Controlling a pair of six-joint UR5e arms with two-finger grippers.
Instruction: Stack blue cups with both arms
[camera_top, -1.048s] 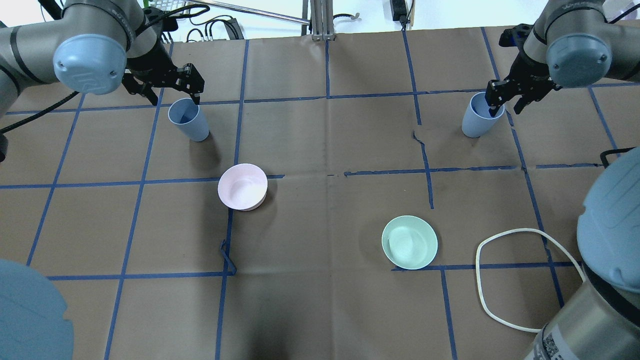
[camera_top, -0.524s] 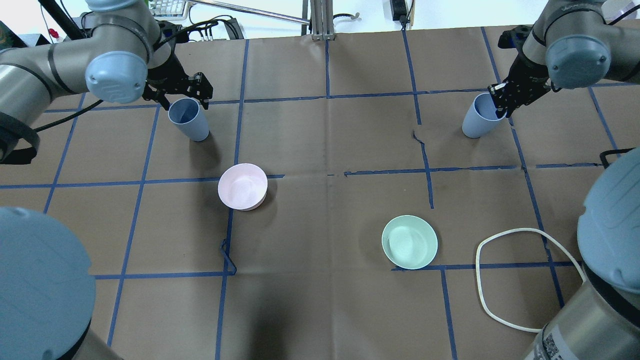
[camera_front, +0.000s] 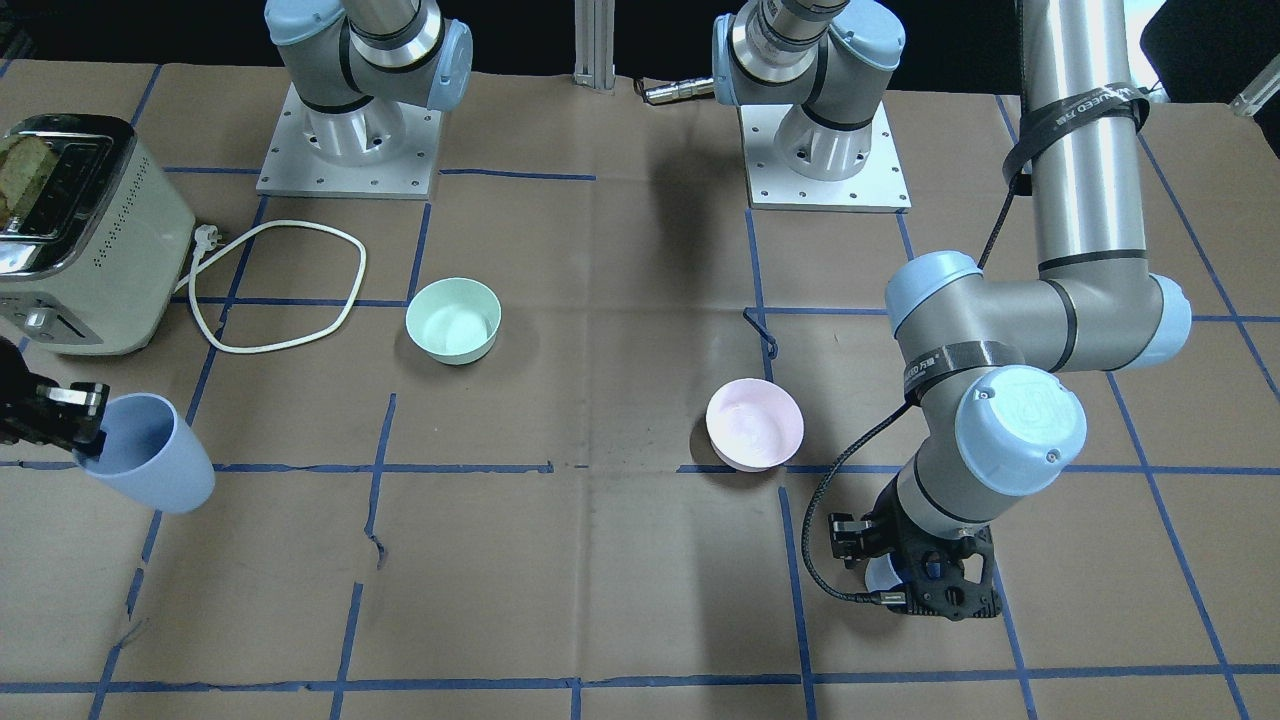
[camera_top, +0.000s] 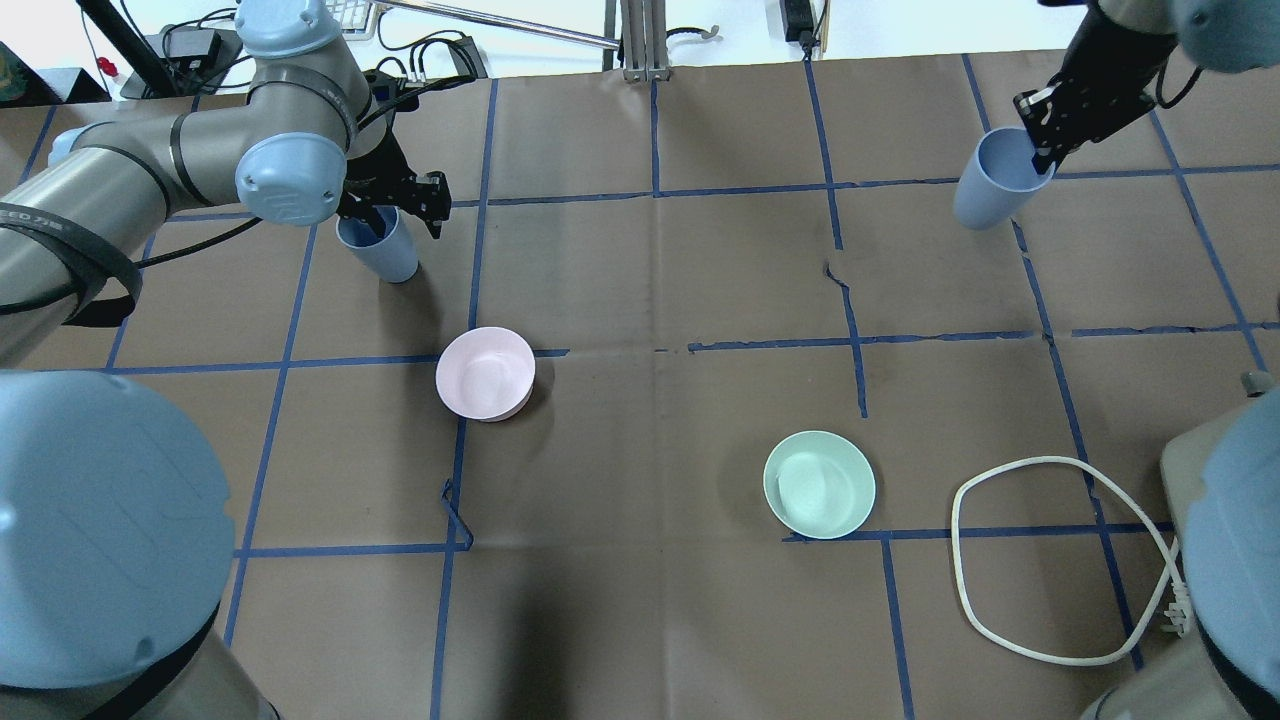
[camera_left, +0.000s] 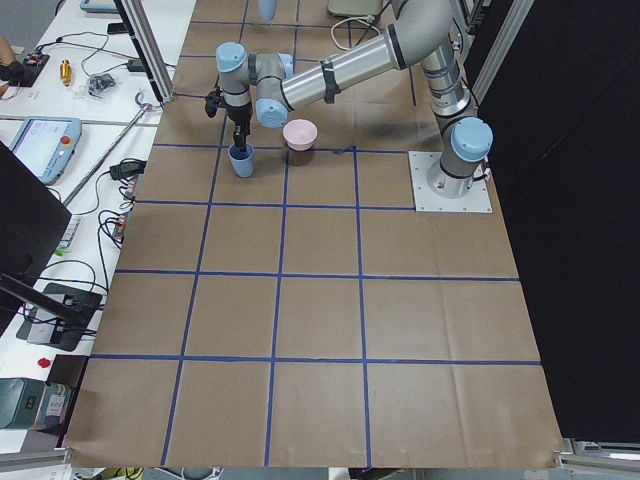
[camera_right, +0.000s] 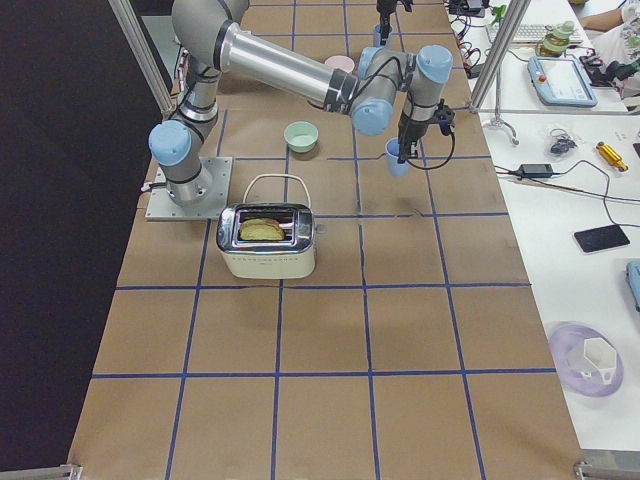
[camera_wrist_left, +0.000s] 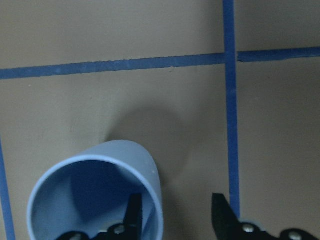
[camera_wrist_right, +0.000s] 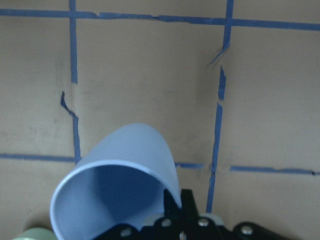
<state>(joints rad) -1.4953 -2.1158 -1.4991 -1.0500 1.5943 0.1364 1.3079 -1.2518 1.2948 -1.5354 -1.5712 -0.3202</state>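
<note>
One blue cup (camera_top: 388, 252) stands upright on the table at the far left. My left gripper (camera_top: 398, 205) is open and straddles its rim. In the left wrist view one finger is inside the cup (camera_wrist_left: 95, 200) and the other finger (camera_wrist_left: 222, 215) is outside, clear of the wall. My right gripper (camera_top: 1043, 152) is shut on the rim of the other blue cup (camera_top: 988, 182) and holds it tilted above the table at the far right. The right wrist view shows that cup (camera_wrist_right: 120, 175) pinched at its rim. In the front view it hangs at the left edge (camera_front: 150, 465).
A pale pink bowl (camera_top: 485, 373) sits left of centre and a mint-green bowl (camera_top: 819, 484) right of centre. A toaster (camera_front: 85, 235) and its looped white cord (camera_top: 1050, 560) lie on the robot's right side. Blue tape lines cross the brown table cover.
My right gripper closed on its cup's rim and lifted it up and away from the table. My left gripper moved down over its cup, one finger now inside.
</note>
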